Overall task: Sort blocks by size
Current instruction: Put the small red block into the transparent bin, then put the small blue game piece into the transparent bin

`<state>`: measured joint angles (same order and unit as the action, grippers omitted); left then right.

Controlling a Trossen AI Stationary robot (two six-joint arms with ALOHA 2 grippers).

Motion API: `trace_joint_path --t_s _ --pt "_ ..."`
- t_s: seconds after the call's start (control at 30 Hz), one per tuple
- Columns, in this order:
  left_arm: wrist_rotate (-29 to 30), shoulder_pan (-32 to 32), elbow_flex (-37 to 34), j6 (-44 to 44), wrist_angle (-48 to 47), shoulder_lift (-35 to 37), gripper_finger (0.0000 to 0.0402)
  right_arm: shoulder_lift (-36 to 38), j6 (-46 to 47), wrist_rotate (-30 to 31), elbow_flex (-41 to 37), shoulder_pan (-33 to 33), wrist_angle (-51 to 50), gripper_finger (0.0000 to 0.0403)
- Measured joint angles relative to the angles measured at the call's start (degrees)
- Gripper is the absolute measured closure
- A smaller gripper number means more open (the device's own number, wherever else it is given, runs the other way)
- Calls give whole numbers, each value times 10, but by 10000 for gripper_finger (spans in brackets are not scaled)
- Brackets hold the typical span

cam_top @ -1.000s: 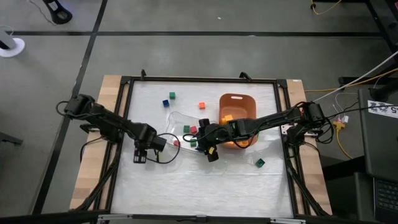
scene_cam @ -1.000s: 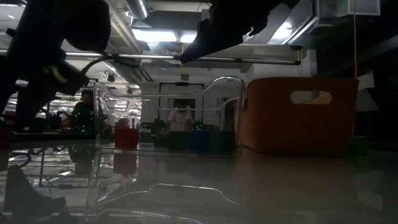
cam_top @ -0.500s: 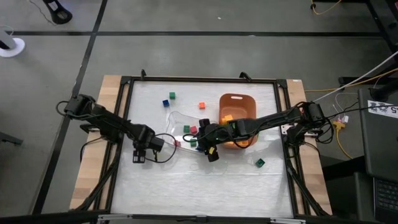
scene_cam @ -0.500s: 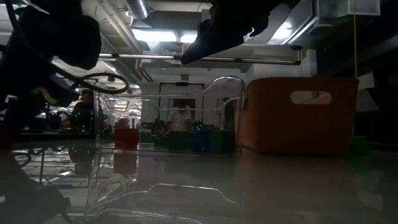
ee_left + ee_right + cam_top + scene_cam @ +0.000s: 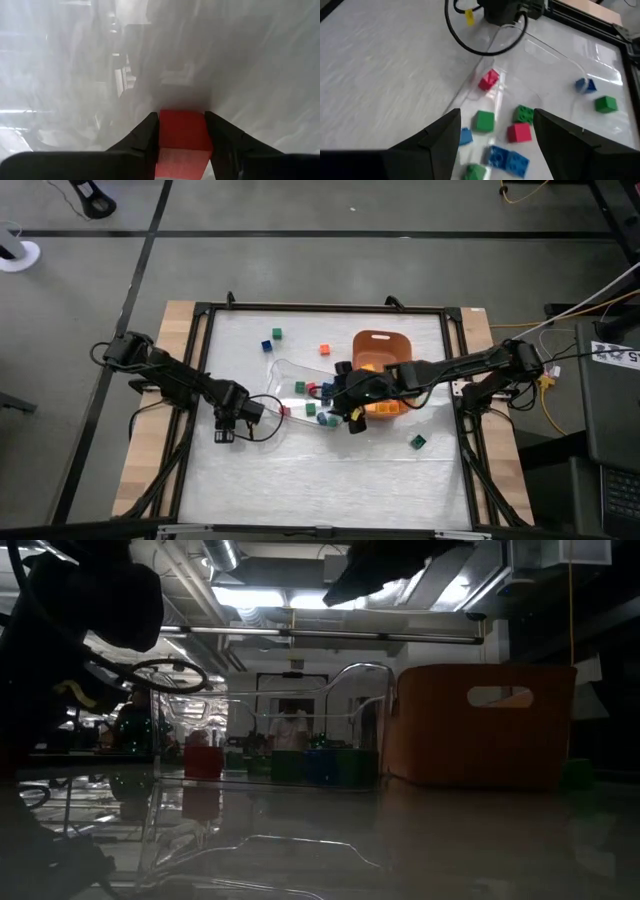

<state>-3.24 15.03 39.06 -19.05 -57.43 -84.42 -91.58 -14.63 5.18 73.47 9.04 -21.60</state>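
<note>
Blocks, placed relative to the clear tray (image 5: 290, 370). Inside it: small red (image 5: 520, 132), green (image 5: 484, 121) and blue (image 5: 506, 159) studded bricks, clustered. Beyond the tray: one green cube (image 5: 276, 334), one blue (image 5: 266, 346), one orange-red (image 5: 324, 349). A dark green block (image 5: 417, 442) lies well apart.

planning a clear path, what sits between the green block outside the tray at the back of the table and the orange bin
One small orange-red block, lying apart from both. The high view shows it.
</note>
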Motion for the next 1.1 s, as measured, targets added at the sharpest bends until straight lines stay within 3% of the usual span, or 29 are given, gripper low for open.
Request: trace_joint_path --t_s 0.2,0.53,0.7,0.87,1.1 --pt "-17 0 37 -3 -7 4 287 33 0 24 0 0 -41 155" --pt "-54 16 178 -13 23 81 287 87 44 49 0 0 -159 155" --pt "41 17 209 50 179 109 285 104 67 49 0 0 -189 155" --pt "157 0 203 172 323 103 247 106 70 49 0 0 -191 155" --pt "180 -46 202 176 335 59 213 106 87 49 0 0 -201 155"
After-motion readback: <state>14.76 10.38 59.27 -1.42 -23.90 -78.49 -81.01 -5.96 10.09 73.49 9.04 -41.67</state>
